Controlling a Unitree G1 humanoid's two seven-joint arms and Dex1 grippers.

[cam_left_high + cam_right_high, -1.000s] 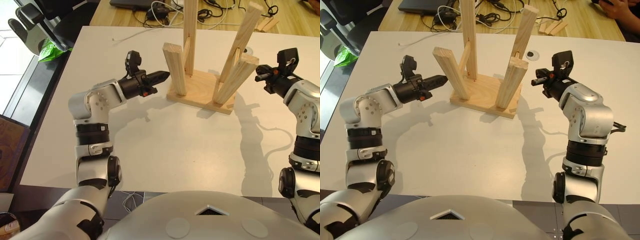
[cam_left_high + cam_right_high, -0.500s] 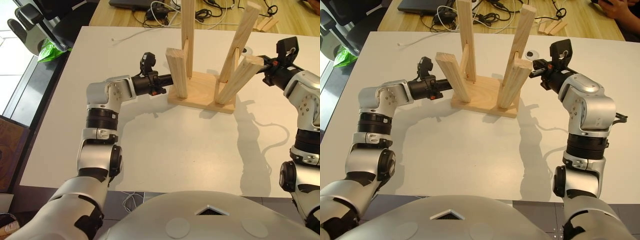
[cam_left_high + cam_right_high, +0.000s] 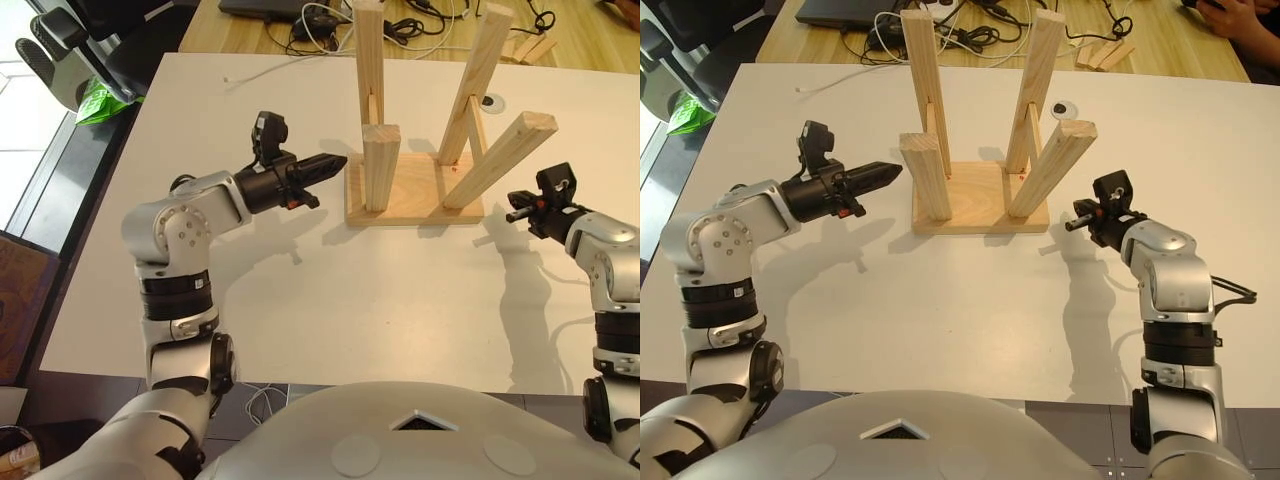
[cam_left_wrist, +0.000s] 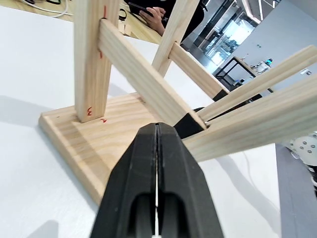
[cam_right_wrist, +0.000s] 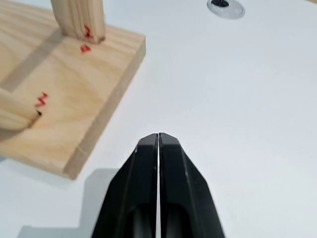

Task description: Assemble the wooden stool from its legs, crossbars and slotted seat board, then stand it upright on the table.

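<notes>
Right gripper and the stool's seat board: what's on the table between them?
Nothing: the right wrist view shows only bare white table between the right gripper and the seat board.

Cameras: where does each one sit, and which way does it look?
Left eye view: on the head, looking down at the upside-down stool on the table; left gripper and right gripper show.
Right eye view: beside it, same scene, same grippers.
Left wrist view: on the left wrist, looking past the shut left gripper at the stool.
Right wrist view: on the right wrist, past the shut right gripper at the seat board.
Shared: all show the seat board.
</notes>
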